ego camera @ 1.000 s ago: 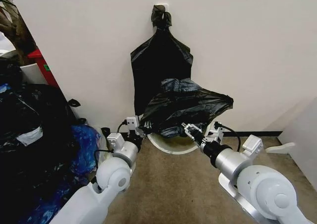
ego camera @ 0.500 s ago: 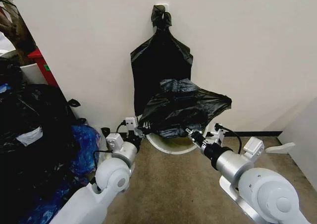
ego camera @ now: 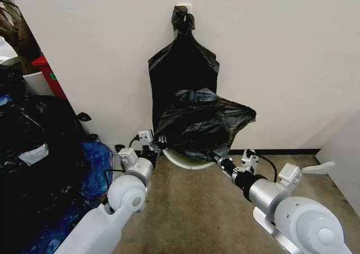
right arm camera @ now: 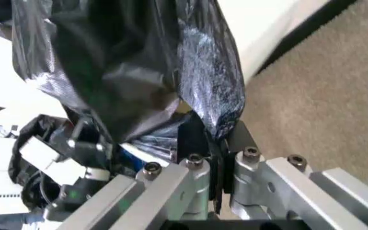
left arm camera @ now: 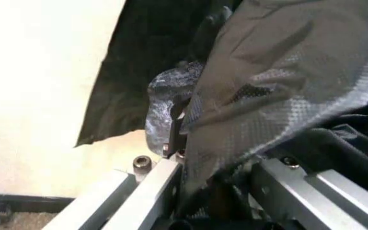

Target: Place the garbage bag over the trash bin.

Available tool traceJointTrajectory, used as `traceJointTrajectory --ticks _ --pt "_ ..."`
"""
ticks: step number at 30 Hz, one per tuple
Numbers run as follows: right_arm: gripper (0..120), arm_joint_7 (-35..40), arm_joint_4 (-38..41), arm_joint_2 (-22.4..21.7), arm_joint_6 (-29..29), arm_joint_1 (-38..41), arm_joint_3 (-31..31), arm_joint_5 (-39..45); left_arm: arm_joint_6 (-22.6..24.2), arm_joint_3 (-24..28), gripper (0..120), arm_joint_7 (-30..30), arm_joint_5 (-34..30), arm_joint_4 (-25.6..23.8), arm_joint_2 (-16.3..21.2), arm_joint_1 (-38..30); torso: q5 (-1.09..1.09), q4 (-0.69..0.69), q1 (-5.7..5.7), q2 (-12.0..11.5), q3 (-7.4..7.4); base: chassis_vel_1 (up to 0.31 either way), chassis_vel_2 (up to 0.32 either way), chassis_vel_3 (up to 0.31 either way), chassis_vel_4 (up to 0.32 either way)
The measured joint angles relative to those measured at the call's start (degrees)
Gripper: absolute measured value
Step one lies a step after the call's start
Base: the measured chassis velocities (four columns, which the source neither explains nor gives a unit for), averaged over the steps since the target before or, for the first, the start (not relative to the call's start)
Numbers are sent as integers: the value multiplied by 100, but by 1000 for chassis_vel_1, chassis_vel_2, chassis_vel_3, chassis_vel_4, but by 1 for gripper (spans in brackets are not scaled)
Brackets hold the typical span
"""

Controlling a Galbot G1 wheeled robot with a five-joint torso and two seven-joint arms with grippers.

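Note:
The garbage bag (ego camera: 199, 122), thin wrinkly black film, hangs stretched between both grippers above the trash bin (ego camera: 183, 162). Of the bin, a strip of white rim shows under the bag's lower edge, by the wall. My left gripper (ego camera: 153, 144) is shut on the bag's left edge, and the left wrist view shows film (left arm camera: 273, 81) pinched at the left gripper (left arm camera: 176, 143). My right gripper (ego camera: 221, 160) is shut on the bag's right lower edge. A fold of the bag (right arm camera: 203, 91) is clamped in the right gripper (right arm camera: 216, 139).
A flat black bag with a knotted top (ego camera: 183, 68) hangs on the wall right behind the bin. A large heap of black bags (ego camera: 34, 147) and blue plastic (ego camera: 95, 164) fills the left side, with a red box (ego camera: 49, 77) behind. Brown floor (ego camera: 191, 209) lies open in front.
The right gripper has moved down, drawing the bag lower over the bin. Less of the white rim shows than a second ago.

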Motion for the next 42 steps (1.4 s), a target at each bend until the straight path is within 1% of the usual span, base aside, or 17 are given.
traceJointTrajectory --ticks 8,13,21,22,25,30,37,39,42 --pt "0 -16 2 13 -243 -111 5 346 14 -37 1 -150 -144 96 -40 -31 0 1 0 0 0 0 0 0 0" --pt "0 118 2 85 -726 -245 11 794 33 -41 1 -231 -287 113 -68 -135 -1 0 0 0 0 0 0 0 0" --pt "0 147 2 174 -1023 -267 36 832 76 -80 1 -262 -411 -43 20 -94 0 0 0 0 0 0 0 0 0" --pt "0 129 -105 216 -1184 -215 35 799 82 -97 1 -273 -433 -95 83 -45 0 2 0 0 0 0 0 0 0" --pt "0 98 -220 244 -1264 -208 31 769 84 -104 1 -273 -464 -113 108 -38 0 1 0 0 0 0 0 0 0" --pt "0 -184 -609 304 -1442 -185 5 475 110 -115 1 -327 -619 -211 151 -28 0 1 0 0 0 0 0 0 0" --pt "0 -486 -934 322 -1483 -91 -2 149 126 -105 1 -353 -633 -265 148 19 0 1 0 0 0 0 0 0 0" --pt "0 -672 -1218 351 -1545 -44 -27 -141 143 -88 1 -395 -696 -313 143 56 0 1 0 0 0 0 0 0 0" --pt "0 -788 -1371 370 -1575 -32 -51 -336 159 -86 1 -442 -768 -346 142 73 -1 1 0 0 0 0 0 0 0"
